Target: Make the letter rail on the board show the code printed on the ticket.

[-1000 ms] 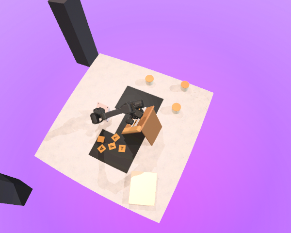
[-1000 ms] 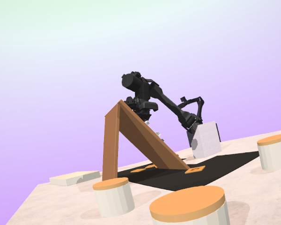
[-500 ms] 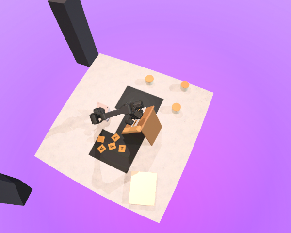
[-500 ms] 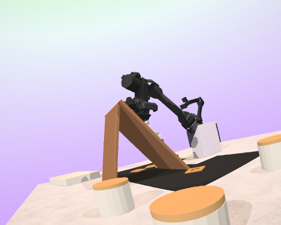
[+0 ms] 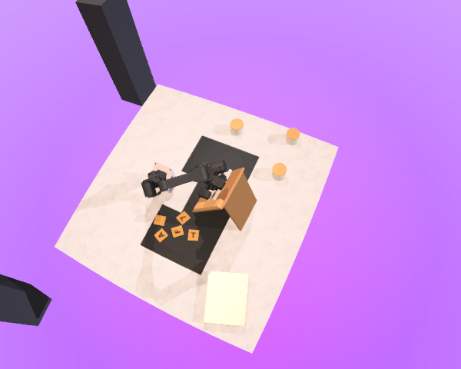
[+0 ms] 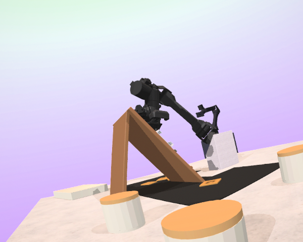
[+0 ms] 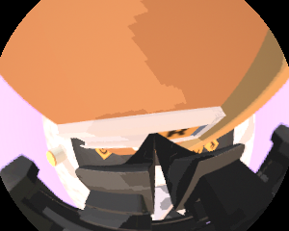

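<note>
Matte black arm (image 5: 180,179), blocky joint housings, dark angular tool (image 7: 159,154).

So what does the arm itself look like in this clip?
One arm, matte black to dark charcoal throughout, built of blocky angular links with bulky motor housings at the joints. The gripper has dark wedge-shaped fingers. No coloured markings, sleeves or loose cables can be made out.
</note>
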